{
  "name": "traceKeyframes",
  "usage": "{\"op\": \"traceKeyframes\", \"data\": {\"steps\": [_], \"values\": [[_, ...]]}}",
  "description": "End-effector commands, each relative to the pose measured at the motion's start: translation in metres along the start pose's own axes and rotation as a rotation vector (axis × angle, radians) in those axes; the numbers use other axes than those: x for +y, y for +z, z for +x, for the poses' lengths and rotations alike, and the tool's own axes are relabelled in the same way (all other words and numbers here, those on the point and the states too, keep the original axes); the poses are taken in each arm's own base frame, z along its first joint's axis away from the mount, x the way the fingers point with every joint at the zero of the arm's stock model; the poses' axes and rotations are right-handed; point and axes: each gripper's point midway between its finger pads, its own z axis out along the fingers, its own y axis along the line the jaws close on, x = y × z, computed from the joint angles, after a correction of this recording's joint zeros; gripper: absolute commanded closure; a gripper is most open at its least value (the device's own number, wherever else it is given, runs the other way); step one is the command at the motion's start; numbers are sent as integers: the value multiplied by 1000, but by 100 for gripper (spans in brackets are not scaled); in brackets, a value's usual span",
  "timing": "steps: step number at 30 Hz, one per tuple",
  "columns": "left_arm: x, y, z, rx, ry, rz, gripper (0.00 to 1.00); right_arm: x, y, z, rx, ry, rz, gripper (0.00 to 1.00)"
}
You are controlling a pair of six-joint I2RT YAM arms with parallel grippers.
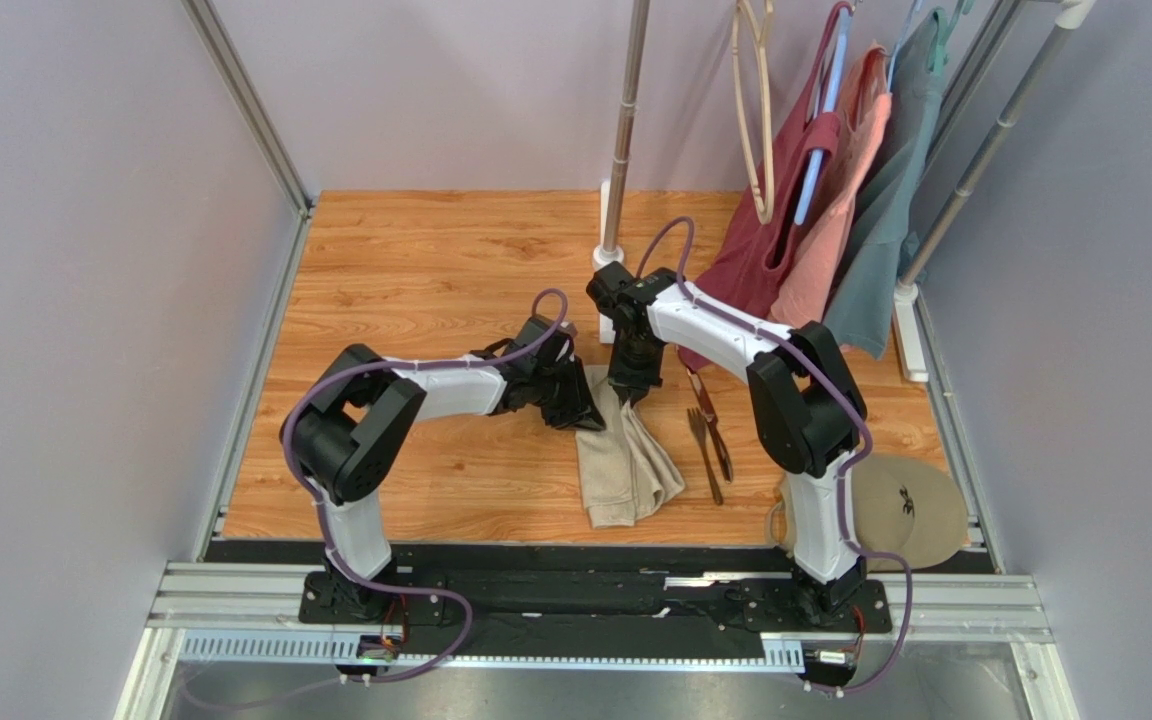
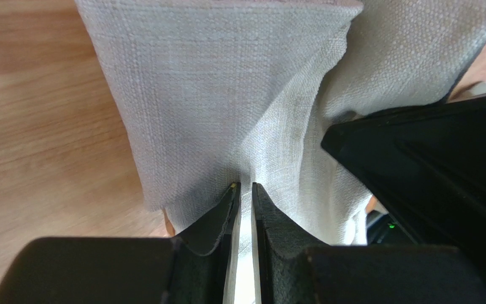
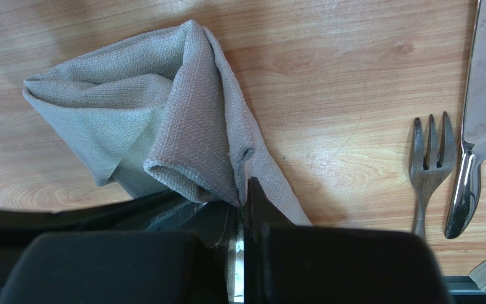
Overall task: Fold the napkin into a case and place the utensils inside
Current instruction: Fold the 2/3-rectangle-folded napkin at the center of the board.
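The beige napkin [image 1: 624, 462] lies bunched and partly folded on the wooden table, between the two arms. My left gripper [image 1: 579, 405] is shut on its upper left part; in the left wrist view the cloth [image 2: 239, 107] runs down between the narrow jaws [image 2: 244, 187]. My right gripper [image 1: 630, 393] is shut on the napkin's top edge, and the right wrist view shows cloth [image 3: 182, 133] pinched at the fingertips [image 3: 244, 187]. A fork [image 3: 428, 164] and a knife [image 3: 480, 120] lie side by side on the wood right of the napkin, also seen from above as dark utensils [image 1: 708, 435].
A round tan disc [image 1: 910, 510] lies at the near right by the right arm's base. Maroon, salmon and grey-teal garments [image 1: 838, 195] hang on a rack at the back right, with a pole [image 1: 624, 135] behind the grippers.
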Motion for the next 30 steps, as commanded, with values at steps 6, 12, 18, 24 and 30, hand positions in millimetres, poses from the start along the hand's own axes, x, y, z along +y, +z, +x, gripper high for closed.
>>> {"op": "traceKeyframes", "data": {"steps": [6, 12, 18, 24, 30], "values": [[-10, 10, -1, -45, -10, 42, 81, 21, -18, 4, -3, 156, -59, 100], [-10, 14, 4, -42, -12, 47, 83, 36, -15, 5, -4, 252, -98, 100], [-8, 11, 6, -49, -3, 51, 84, 48, 0, 11, 53, 259, -109, 100], [-6, 6, 9, -38, 30, 48, 84, 48, 15, 18, 95, 268, -119, 100], [0, -14, 9, -61, 78, -16, 80, 41, 36, 23, 121, 281, -94, 99]]}}
